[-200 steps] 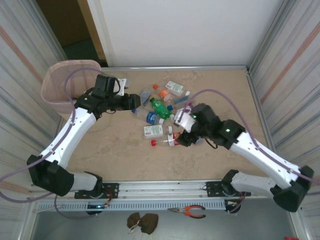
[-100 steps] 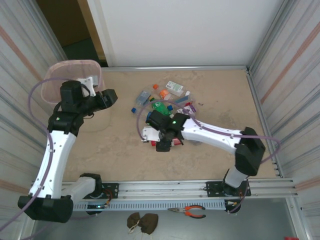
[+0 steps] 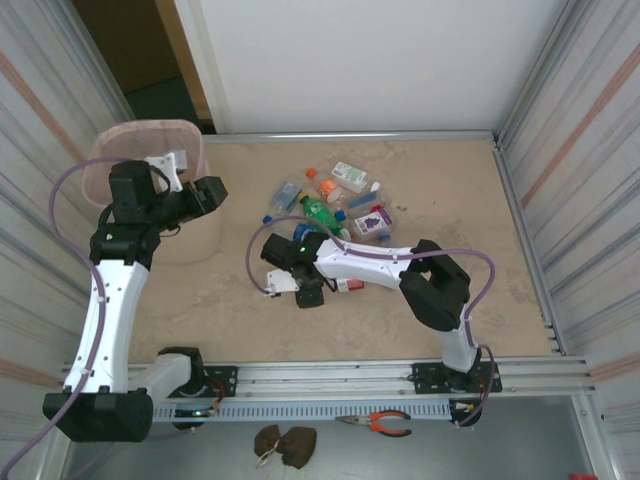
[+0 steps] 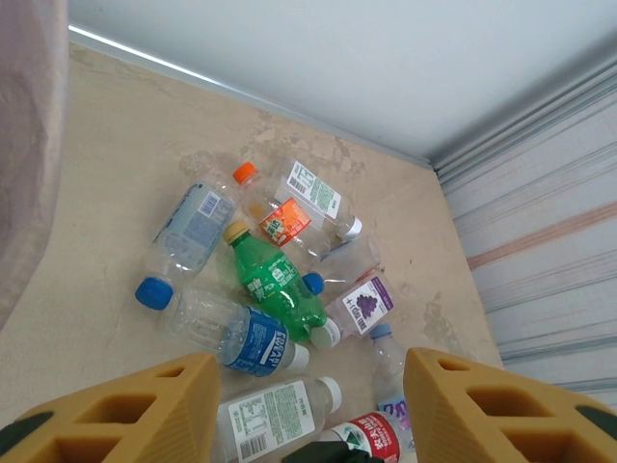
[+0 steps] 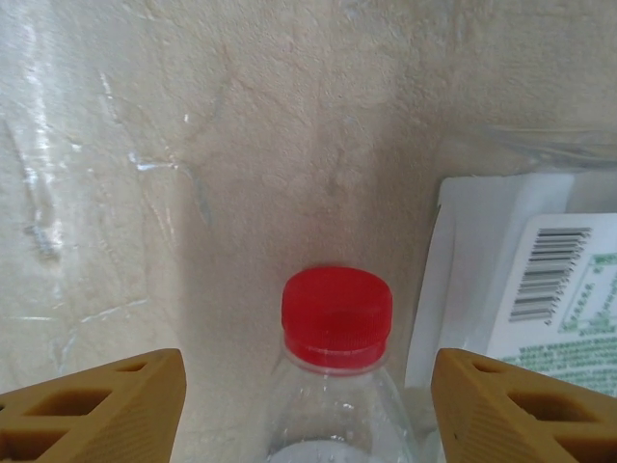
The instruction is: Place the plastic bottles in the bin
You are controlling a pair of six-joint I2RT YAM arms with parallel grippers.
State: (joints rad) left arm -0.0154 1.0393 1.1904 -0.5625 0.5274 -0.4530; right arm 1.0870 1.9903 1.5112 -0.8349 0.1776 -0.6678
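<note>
Fig. 1. The two arms, external finish.
Left arm (image 3: 95, 310) and right arm (image 3: 365, 265): white links, black joint housings, a lilac cable (image 3: 58, 200) along each; green indicator light (image 3: 303, 232) on the right; fingers (image 4: 145, 410) ochre, with moulded triangular recesses.

a beige, stone-patterned table (image 3: 200, 290) stretches beyond the aluminium rail (image 3: 330, 375). orange-handled pliers (image 3: 375, 422) lie just in front of the rail, and two dark brown lumps (image 3: 283, 443) lie slightly further from it.
</note>
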